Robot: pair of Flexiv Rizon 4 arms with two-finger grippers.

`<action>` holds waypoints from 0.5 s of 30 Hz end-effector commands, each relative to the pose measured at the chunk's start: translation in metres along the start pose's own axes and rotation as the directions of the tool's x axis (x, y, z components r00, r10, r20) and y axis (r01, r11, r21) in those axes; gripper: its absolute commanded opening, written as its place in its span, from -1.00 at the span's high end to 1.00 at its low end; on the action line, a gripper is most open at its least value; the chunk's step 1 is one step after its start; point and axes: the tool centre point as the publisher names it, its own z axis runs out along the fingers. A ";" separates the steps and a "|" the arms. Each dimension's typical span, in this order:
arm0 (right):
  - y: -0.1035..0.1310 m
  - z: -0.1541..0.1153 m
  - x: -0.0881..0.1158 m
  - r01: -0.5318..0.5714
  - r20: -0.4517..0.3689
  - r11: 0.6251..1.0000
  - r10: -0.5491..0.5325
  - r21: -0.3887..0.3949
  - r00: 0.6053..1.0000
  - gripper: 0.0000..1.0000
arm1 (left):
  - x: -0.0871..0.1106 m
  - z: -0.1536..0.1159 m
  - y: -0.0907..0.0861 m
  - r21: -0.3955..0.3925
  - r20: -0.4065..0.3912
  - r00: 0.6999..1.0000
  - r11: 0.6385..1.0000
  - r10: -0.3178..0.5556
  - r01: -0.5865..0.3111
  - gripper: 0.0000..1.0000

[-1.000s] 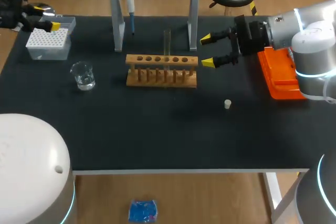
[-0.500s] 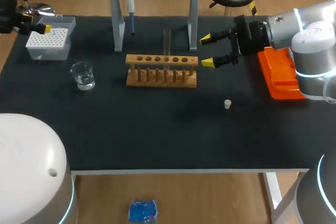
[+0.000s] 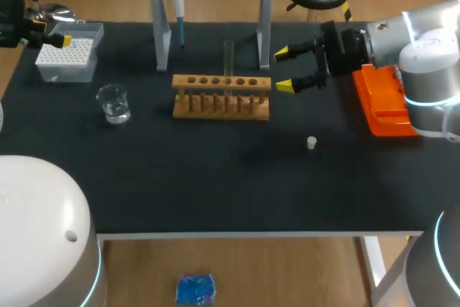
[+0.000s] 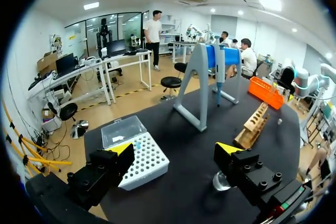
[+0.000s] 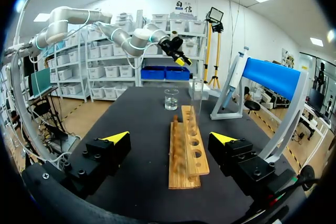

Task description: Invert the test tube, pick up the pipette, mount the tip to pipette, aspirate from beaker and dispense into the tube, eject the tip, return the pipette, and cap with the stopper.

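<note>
The right gripper (image 3: 284, 70), fingers apart, is hovering beside the rack (image 3: 221, 96); the left gripper (image 4: 176, 150), fingers likewise spread, is hanging seemingly above the tip box (image 4: 142, 158) at the table (image 3: 215, 177) corner.

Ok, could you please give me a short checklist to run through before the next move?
1. Right gripper open, beside the rack: ok.
2. Test tube standing upright in the rack: ok.
3. Which end of the tube is up: cannot tell.
4. Pipette hanging on its stand: ok.
5. Left gripper open, by the tip box: ok.
6. Stopper lying free on the table: ok.
</note>
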 end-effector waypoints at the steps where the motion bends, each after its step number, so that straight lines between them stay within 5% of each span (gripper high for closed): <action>1: 0.000 0.000 0.001 0.001 0.002 1.000 -0.001 0.002 1.000 -1.00 | 0.000 0.000 0.000 0.001 -0.001 1.000 1.000 0.000 0.000 -1.00; 15: 0.000 0.000 0.001 0.001 0.002 1.000 -0.001 0.002 1.000 -1.00 | -0.044 0.040 0.014 0.034 0.171 0.972 0.986 -0.164 0.160 -1.00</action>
